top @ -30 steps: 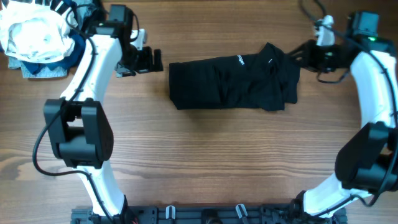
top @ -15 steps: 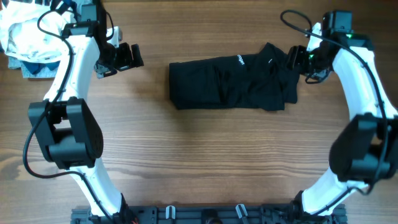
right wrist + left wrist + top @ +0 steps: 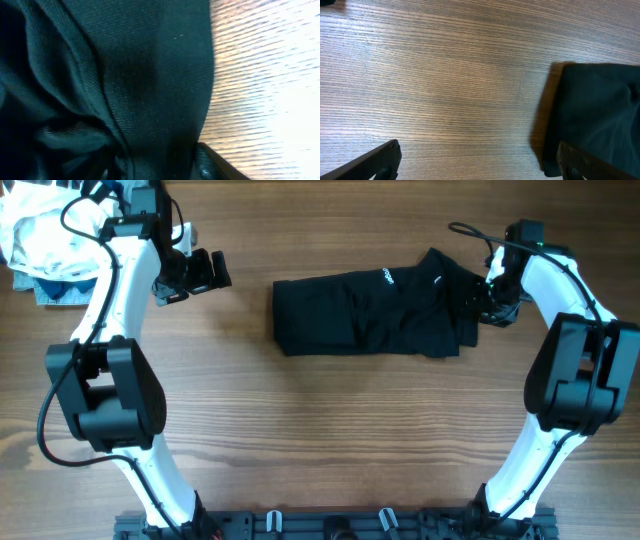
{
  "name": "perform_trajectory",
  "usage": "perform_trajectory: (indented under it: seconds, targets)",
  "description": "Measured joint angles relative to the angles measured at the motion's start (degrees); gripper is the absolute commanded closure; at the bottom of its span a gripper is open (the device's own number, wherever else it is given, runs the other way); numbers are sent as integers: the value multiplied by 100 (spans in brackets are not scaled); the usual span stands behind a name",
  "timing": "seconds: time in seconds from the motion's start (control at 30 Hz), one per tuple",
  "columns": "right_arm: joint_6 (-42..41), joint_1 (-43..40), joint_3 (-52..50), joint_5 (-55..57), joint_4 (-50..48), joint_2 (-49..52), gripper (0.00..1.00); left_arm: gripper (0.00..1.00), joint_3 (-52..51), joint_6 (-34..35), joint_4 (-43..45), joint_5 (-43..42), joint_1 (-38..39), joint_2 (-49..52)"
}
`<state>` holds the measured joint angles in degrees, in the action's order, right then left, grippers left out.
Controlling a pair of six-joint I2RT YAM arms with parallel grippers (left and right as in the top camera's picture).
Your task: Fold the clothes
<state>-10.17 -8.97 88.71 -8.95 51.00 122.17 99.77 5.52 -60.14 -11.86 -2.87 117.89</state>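
A black garment (image 3: 375,313) lies folded in a rough rectangle at the far middle of the wooden table. My left gripper (image 3: 212,272) is open and empty, a short way to the left of the garment. In the left wrist view its fingers (image 3: 375,162) stand wide apart over bare wood, with the garment's left edge (image 3: 597,110) at the right. My right gripper (image 3: 482,302) is down at the garment's right edge. In the right wrist view black fabric (image 3: 110,75) fills most of the frame. One finger (image 3: 215,165) shows beside the fabric's edge; the other is lost in the dark cloth.
A pile of white and blue clothes (image 3: 50,235) sits at the far left corner, behind my left arm. A black rail (image 3: 330,525) runs along the table's front edge. Bare wood lies in front of the garment.
My right gripper has moved down onto the garment's right edge. My left gripper drew back to the left and has since stayed still.
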Motion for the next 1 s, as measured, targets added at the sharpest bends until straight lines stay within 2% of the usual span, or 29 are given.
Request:
perform_trajectory:
  seconds: [0.1, 0.33, 0.5, 0.7, 0.83, 1.0]
  targets:
    - [-35, 4, -4, -170, -127, 15, 96, 0, 0, 0, 0, 0, 0, 0]
    - [-31, -81, -7, -310, -173, 31, 96, 0, 0, 0, -33, 2, 0, 0]
    - [166, -608, -7, -625, 2, -2, 96, 0, 0, 0, -50, 2, 0, 0]
    - [675, -1167, 2, -981, 417, -750, 96, 0, 0, 2, -52, 2, 0, 0]
    - [907, -957, 133, -1202, 575, -1491, 96, 0, 0, 17, -52, 2, 0, 0]
    - [1029, -116, 236, -1318, 601, -2131, 96, 0, 0, 20, -42, 133, 0, 0]
